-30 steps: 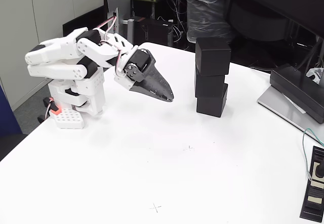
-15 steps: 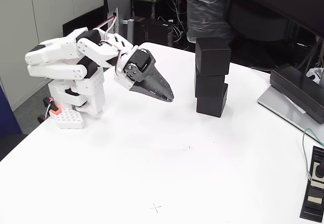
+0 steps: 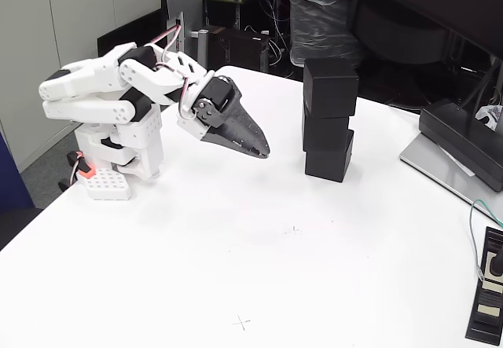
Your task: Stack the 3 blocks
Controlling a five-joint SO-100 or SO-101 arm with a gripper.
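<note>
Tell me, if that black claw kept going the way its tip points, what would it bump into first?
Probably the white table. The gripper points rightward and down, so it would likely touch the tabletop short of the stack of black cubes, though depth is hard to judge from the fixed view.

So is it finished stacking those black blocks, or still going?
Looks done: all three blocks stand in one slightly uneven tower on the table. The gripper holds nothing; it hangs shut, left of the tower and apart from it. Nothing seems left to stack.
</note>
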